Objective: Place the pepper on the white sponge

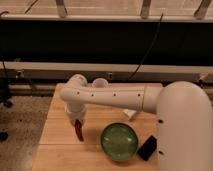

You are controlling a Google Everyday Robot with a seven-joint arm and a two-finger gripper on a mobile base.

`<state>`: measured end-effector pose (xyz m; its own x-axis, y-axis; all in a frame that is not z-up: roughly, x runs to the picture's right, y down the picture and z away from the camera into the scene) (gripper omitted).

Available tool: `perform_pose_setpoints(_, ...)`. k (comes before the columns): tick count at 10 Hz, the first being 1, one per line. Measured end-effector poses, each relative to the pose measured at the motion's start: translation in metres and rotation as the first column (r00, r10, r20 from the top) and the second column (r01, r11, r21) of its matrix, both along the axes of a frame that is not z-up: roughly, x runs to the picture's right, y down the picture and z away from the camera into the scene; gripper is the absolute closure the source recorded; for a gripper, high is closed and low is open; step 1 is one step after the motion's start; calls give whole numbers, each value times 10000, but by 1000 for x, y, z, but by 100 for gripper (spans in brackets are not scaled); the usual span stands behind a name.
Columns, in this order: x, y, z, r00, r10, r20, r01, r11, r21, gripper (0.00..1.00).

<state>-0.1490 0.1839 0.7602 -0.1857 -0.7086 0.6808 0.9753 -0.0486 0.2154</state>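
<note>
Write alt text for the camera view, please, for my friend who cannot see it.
A white robot arm reaches across a wooden table, its end effector gripping a small red pepper that hangs point-down. Further right in the picture sit a green bowl and a black block; a white sponge peeks out beneath the arm.

Dim warm light, dark bkgd; pincer (78, 123) gripping pepper (79, 132) left-center.

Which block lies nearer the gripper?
The white sponge, under the arm; the black block sits farther right. The gripper, left of the green bowl, holds the pepper.
</note>
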Motion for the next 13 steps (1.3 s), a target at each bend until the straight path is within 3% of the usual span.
perform_pose_setpoints(2, -3, -6, 12, 9999, 23, 101, -23, 10000, 42, 100)
perform_pose_setpoints(4, -15, -22, 36, 9991, 17, 424, -23, 9999, 129, 100)
perform_pose_setpoints(10, -41, -57, 71, 9931, -275, 1141, 232, 9990, 391, 100)
perform_pose_setpoints(13, -41, -81, 98, 9913, -45, 1318, -11, 9991, 424, 100)
